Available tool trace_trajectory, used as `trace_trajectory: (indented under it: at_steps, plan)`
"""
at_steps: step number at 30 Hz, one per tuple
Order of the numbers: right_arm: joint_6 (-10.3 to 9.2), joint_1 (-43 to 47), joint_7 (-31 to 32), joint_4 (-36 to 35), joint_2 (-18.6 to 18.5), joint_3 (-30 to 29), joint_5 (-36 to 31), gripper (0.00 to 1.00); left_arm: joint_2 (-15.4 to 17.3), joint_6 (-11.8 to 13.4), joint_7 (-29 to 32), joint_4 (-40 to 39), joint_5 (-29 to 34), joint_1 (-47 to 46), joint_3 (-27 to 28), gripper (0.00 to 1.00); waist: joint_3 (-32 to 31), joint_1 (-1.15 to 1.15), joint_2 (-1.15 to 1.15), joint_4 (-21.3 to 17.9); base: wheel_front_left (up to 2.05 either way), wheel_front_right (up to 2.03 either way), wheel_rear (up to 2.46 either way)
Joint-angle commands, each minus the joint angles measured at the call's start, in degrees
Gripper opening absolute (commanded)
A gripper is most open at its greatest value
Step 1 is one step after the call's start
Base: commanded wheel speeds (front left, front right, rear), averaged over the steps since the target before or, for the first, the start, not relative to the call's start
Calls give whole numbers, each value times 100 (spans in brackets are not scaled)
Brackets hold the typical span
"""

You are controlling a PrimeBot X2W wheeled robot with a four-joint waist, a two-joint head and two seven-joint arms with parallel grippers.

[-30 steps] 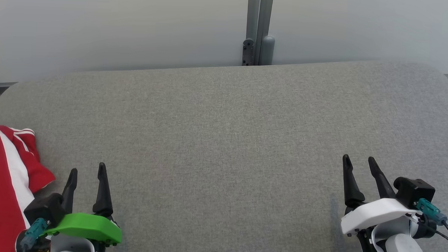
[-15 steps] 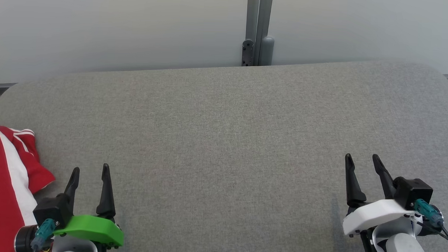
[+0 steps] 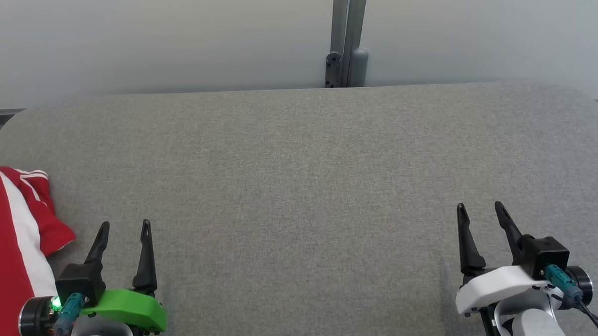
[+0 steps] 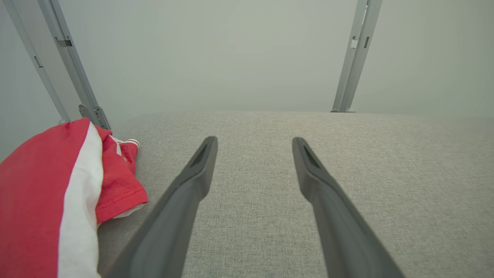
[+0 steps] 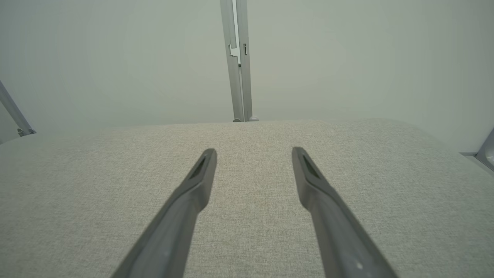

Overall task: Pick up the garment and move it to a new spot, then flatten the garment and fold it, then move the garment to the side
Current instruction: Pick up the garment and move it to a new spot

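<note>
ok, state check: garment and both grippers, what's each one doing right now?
garment: rumpled, lying at the left edge of the table, not held, not flattened.
left gripper: open, empty, beside the garment but apart from it.
right gripper: open, empty, over bare table.

Red garment (image 3: 0, 257) beside left gripper (image 3: 126, 223), right gripper (image 3: 479, 205) far off, fingers (image 3: 146, 262) apart.
</note>
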Motion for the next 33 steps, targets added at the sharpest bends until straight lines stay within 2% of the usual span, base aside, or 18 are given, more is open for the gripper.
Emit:
trace_trajectory:
  at_steps: [1, 6, 12, 26, 33]
  plan:
    - [2, -48, -44, 21, -26, -6, -147, 100, 42, 12, -38, 2, 135, -2, 7, 100, 3, 0, 0, 6, 0, 0, 0]
    - [2, -12, -70, 29, -27, -35, -210, 100, 44, 21, -61, 19, 155, -12, 39, 100, 16, 0, 0, 93, 0, 0, 0]
    - [2, 36, -66, 53, -23, 6, -168, 100, 41, 24, -61, 48, 102, -2, 70, 100, 6, 0, 0, 432, 0, 0, 0]
    - [1, 167, -66, 231, -23, 289, 20, 100, 39, 53, -53, 127, 180, 175, 323, 100, -58, 0, 0, 2068, 0, 0, 0]
    - [1, 93, -66, 281, -27, 476, 73, 100, 38, 13, -53, 154, 242, 233, 541, 100, -37, 0, 0, 2760, 0, 0, 0]
